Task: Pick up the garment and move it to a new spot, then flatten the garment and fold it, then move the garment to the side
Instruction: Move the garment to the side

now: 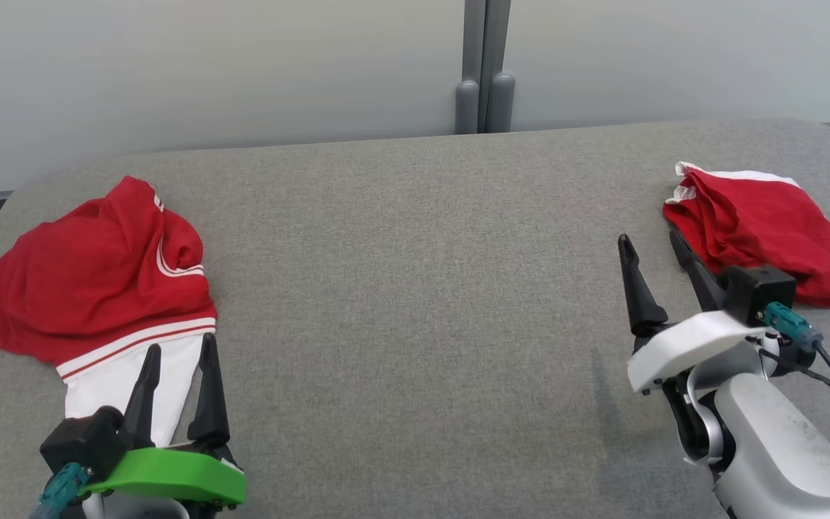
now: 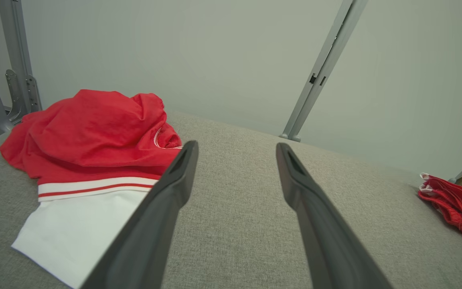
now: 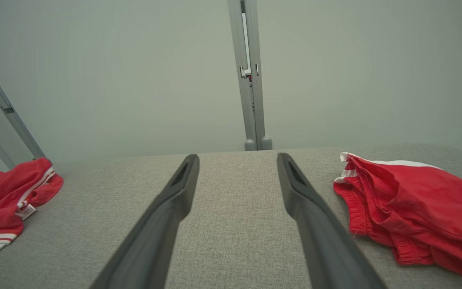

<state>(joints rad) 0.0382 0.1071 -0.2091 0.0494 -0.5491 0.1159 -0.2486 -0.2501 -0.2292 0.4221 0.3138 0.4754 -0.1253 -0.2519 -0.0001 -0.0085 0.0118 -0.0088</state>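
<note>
Head view gives me the layout, and I read it from the left edge of the tabletop (image 1: 415, 303) across. The red-and-white garment (image 1: 98, 281) lies crumpled by the left edge. Its red bulk is heaped toward the far side and its white panel trails back toward the near edge, so its long axis runs roughly near to far. My left gripper (image 1: 179, 344) sits at the near-left corner with both fingers pointing up over that white panel. The jaws are spread wide and hold nothing, and I cannot tell whether the tips brush the cloth. In the left wrist view the garment (image 2: 90, 140) lies ahead and to the left of the fingers (image 2: 175, 180), so I judge this arm to be the nearer one by far. The reach looks short, forward and a little leftward. The middle of the tabletop is bare grey fabric. Over by the right edge, my right gripper (image 1: 649, 238) is also spread and empty, fingers aimed toward the far edge. Just beside it to the right lies a second red garment (image 1: 753, 223), a flatter bundle near the far-right corner, apart from the fingertips. The right wrist view puts it (image 3: 415, 200) to the right of the fingers.
</note>
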